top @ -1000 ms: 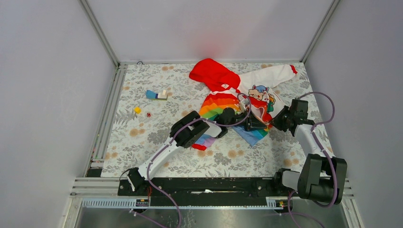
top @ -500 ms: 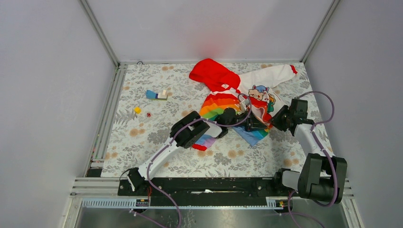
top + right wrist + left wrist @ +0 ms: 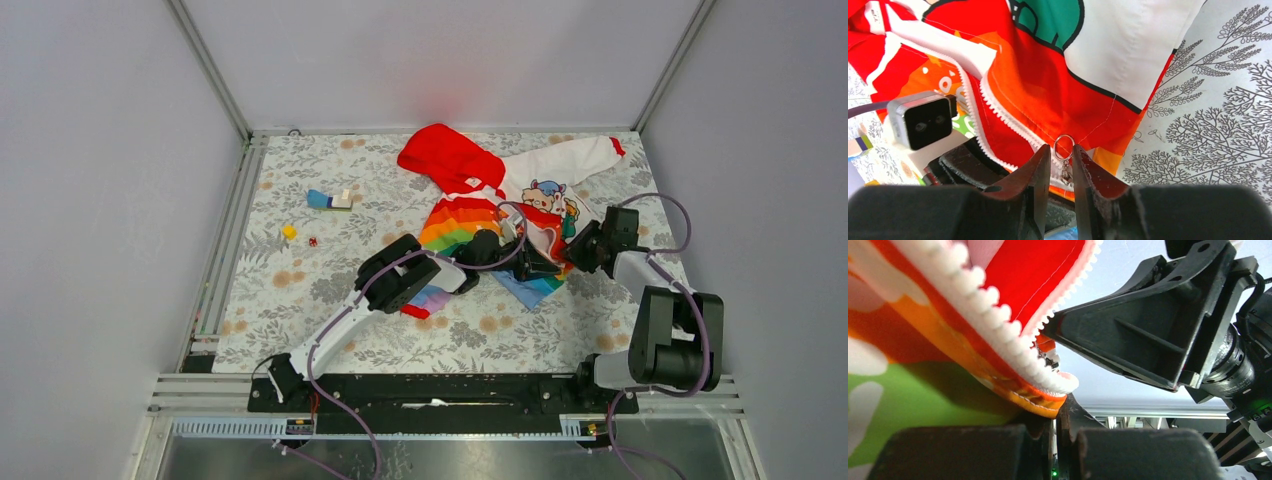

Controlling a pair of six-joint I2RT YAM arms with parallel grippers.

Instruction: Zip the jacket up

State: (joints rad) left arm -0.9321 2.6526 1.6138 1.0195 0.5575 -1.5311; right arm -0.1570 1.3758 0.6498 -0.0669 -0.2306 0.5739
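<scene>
**Both claws meet at the jacket's open zipper**

The jacket (image 3: 450,160) lies spread on the floral surface (image 3: 300,290), right of centre. Its red hood points toward the far wall and its front is unzipped. The left claw (image 3: 1055,440) is clamped together on the bottom corner of the striped front, just beside the white zipper teeth (image 3: 998,325). The right claw (image 3: 1062,172) faces it with its jaws slightly apart. The ring-topped zipper pull (image 3: 1064,146) hangs in the gap, not visibly pinched.

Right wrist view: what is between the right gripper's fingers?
The zipper pull, ring uppermost, hangs in the gap at the jacket edge. Its lower end is hidden by the fingers.
</scene>
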